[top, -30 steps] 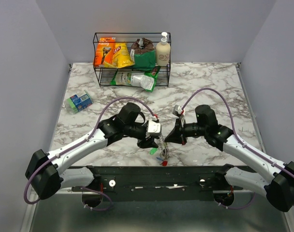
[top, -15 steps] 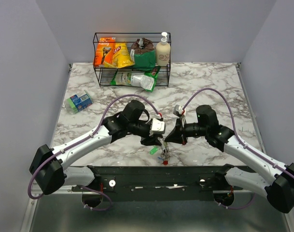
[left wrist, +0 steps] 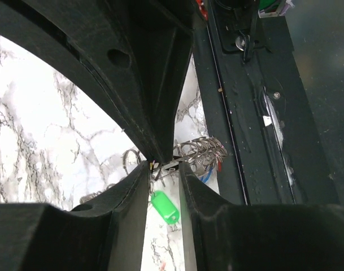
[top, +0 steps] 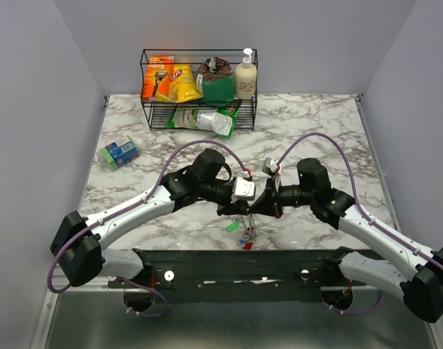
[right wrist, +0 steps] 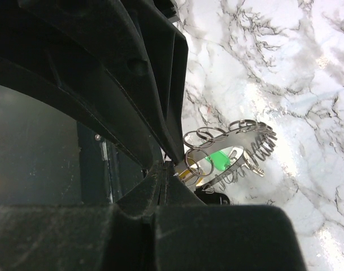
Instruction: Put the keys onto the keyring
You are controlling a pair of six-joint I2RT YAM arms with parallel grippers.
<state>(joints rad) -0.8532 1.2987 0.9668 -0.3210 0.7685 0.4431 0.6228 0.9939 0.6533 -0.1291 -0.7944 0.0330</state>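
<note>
1. Keyring [top: 244, 218] and keys [top: 243, 234] hang in a small bunch between the two arms in the top view, near the front edge of the counter [top: 316, 131]. The left end effector [top: 236, 211] and the right end effector [top: 260, 209] meet tip to tip just above the bunch. A green key [top: 232, 227] sticks out to the left. A red key [top: 247, 246] hangs lowest.
2. In the left wrist view, the left end effector [left wrist: 163, 175] has its fingers a little apart, with a narrow gap. A thin bit of metal sits in that gap, and I cannot tell if the fingers touch it. The curly keyring [left wrist: 201, 151] is just past the tips. The green key [left wrist: 166, 206] shows through the gap.
3. In the right wrist view, the right end effector [right wrist: 162, 169] is squeezed tight on the keyring's wire. The curly keyring [right wrist: 253, 148] sticks out past the tips, over the counter [right wrist: 273, 56]. Small round loops sit on it, and the green key [right wrist: 220, 160] shows behind it.
</note>
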